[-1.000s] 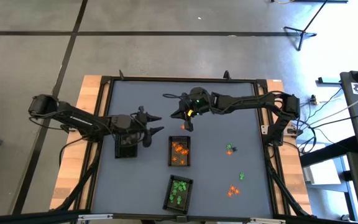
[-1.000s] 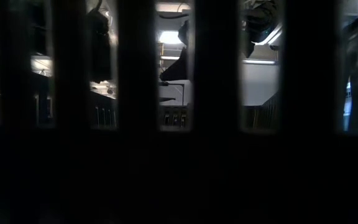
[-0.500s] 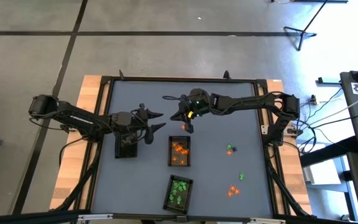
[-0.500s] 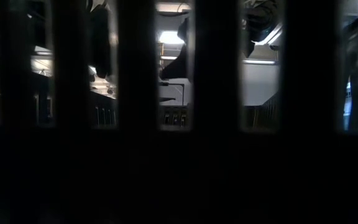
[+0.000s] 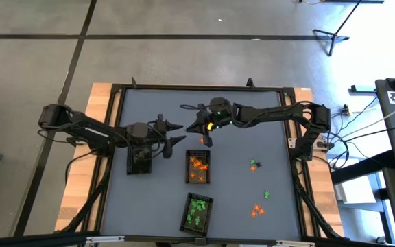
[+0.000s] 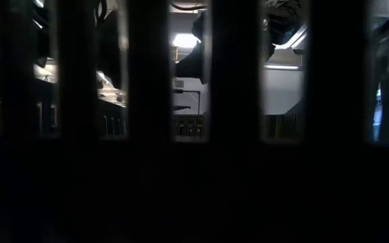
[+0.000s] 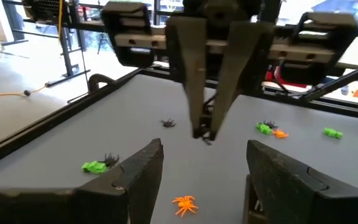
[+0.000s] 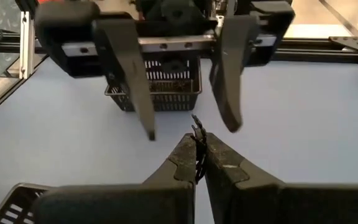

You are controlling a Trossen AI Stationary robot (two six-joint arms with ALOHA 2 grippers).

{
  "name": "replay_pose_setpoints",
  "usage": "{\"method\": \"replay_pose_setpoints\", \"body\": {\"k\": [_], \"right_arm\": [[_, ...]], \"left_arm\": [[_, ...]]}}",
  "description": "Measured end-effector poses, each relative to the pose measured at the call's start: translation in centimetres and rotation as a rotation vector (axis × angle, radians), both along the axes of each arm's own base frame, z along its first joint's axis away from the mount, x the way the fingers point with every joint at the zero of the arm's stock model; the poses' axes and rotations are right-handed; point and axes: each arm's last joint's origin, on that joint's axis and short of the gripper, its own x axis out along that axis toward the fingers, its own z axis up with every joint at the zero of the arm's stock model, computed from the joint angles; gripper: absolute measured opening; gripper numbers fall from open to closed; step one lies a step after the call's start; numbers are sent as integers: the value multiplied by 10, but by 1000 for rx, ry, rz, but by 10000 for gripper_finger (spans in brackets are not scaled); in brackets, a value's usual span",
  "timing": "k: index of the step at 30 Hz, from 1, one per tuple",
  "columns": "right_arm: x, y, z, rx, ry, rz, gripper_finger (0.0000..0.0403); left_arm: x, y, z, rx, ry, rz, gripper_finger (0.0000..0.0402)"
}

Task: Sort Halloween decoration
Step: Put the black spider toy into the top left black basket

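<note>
Low view: dark slats [image 6: 147,121] hide the table.

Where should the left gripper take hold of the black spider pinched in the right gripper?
Probably the bit of the black spider poking out past the shut fingers of the right gripper. Bring the open left gripper in head-on, fingers either side of that exposed tip; the rest is covered.

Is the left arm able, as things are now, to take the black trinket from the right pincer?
Probably yes: the left pincer is open, facing the black trinket pinched in the right pincer, nothing between.
</note>
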Motion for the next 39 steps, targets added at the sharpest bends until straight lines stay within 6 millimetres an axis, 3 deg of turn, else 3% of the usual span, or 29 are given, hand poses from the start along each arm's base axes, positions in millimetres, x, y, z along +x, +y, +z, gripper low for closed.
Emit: {"method": "replay_pose_setpoints", "body": {"k": [20, 33, 39], "right_arm": [[0, 1, 1, 16, -10, 22, 17], [0, 1, 1, 18, -10, 22, 17], [0, 1, 1, 18, -9, 22, 17]], "left_arm": [[2, 4, -3, 23, 9, 11, 220], [2, 3, -3, 36, 9, -29, 117], [3, 2, 1, 36, -30, -43, 97]]}}
